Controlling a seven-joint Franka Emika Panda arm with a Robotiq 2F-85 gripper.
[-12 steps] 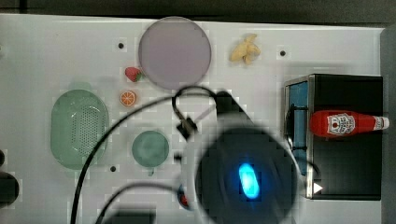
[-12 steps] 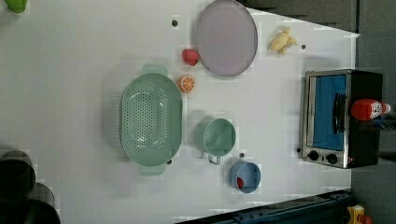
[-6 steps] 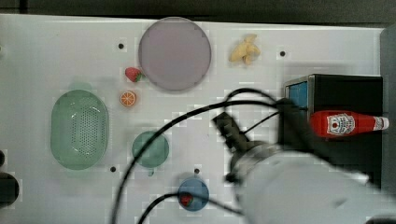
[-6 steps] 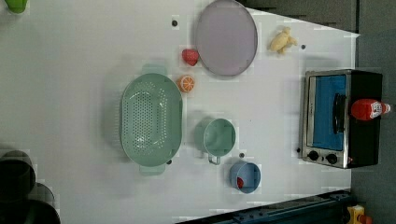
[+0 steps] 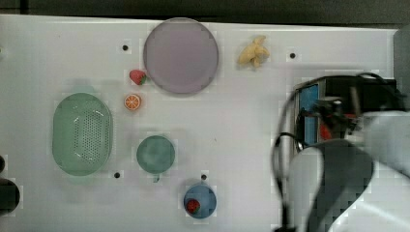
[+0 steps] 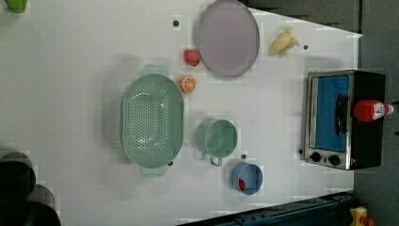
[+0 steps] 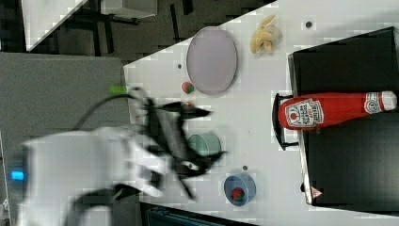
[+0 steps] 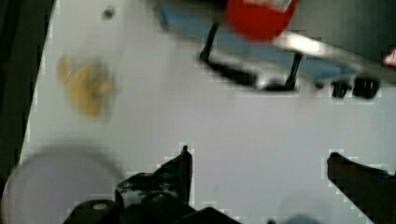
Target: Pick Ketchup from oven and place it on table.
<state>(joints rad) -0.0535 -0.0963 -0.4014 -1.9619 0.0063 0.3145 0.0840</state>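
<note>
Surface [image 6: 84, 56]: lying white and flat, carrying everything here.
Arm [image 5: 348, 183]: hanging over the oven end of the surface in the top view.
Oven [image 6: 341, 117]: sitting at the left view's right edge, blue glass door facing sideways.
Colander [image 6: 151, 121]: green, resting near the middle.
Plate [image 6: 227, 37]: purple, lying beside a strawberry [image 6: 191, 57].
Ketchup [image 7: 329, 109]: lying on its side on top of the oven, cap toward the right view's right.
Hand [image 8: 259, 172]: standing released, fingers spread wide, grasping nothing, over bare surface just before the oven door.
</note>
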